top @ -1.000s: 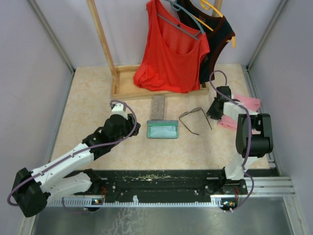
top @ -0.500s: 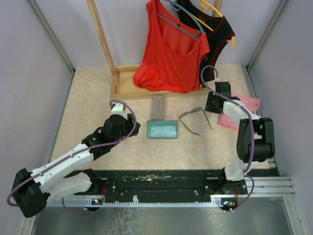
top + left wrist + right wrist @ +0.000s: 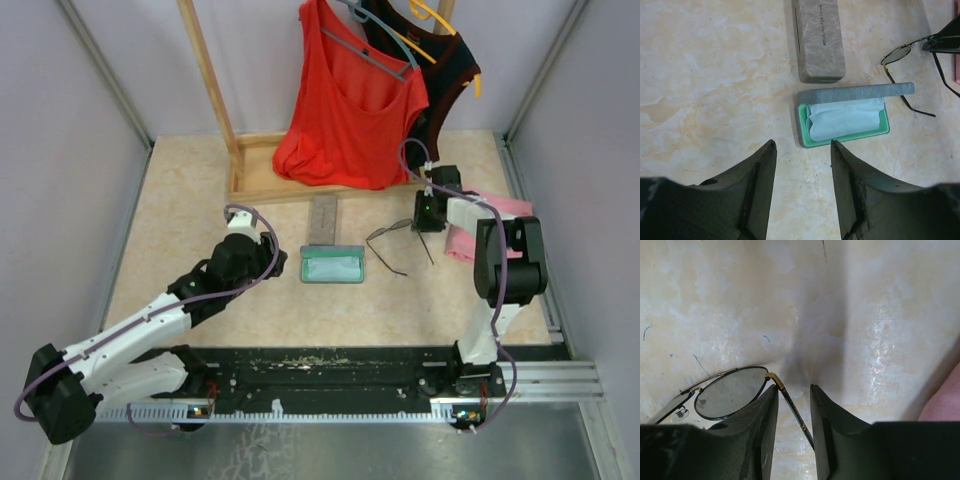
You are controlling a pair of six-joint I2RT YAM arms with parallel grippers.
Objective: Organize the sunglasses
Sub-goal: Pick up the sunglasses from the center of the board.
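Observation:
One pair of sunglasses [image 3: 392, 241] lies unfolded on the table, right of the open grey case [image 3: 333, 266]. My right gripper [image 3: 428, 213] is at its far right corner. In the right wrist view the gripper [image 3: 792, 387] stands open, and the thin arm of the sunglasses [image 3: 730, 392] runs slantwise through the gap just below the gold hinge. My left gripper [image 3: 267, 257] hovers open and holds nothing, left of the open case. The left wrist view shows that gripper [image 3: 801, 144] just before the case's green rim [image 3: 850, 137], with the sunglasses [image 3: 900, 52] at the far right.
A light blue cloth [image 3: 842, 119] fills the open case. A closed grey case [image 3: 323, 218] lies just behind it. Pink cloth [image 3: 502, 214] lies right of my right gripper. A wooden rack [image 3: 250, 186] with a red top [image 3: 350, 110] and a dark top stands at the back.
My right gripper has moved left and farther back, from beside the pink cloth to the corner of the sunglasses. The left arm has not moved.

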